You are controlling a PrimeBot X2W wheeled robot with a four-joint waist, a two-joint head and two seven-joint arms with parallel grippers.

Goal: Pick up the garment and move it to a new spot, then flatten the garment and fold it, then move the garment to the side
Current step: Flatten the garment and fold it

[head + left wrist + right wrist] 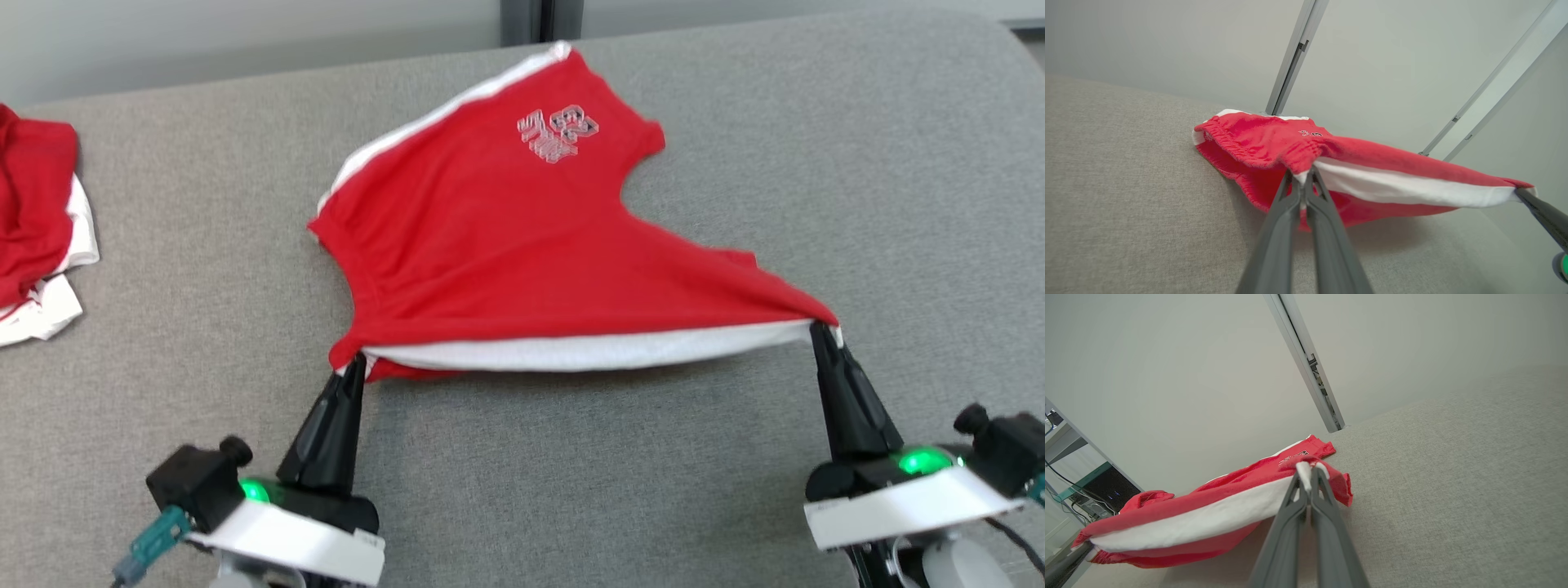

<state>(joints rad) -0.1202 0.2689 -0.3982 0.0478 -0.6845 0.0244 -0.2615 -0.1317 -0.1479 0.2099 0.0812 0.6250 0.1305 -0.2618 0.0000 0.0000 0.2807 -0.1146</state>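
Note:
The garment (506, 245) is a pair of red shorts with white side stripes and a pale number print, spread on the grey fabric surface (571, 474). Its near edge, a white stripe, is stretched taut and lifted between my two grippers. My left gripper (357, 365) is shut on the near left corner, seen close in the left wrist view (1303, 174) by the elastic waistband. My right gripper (816, 330) is shut on the near right corner, pinching white and red cloth (1306, 473). The far part of the garment (1298, 455) rests on the surface.
A second pile of red and white clothing (37, 229) lies at the surface's left edge. Pale wall panels with a metal post (1294, 61) stand behind the far edge. Open grey surface lies to the right and in front of the garment.

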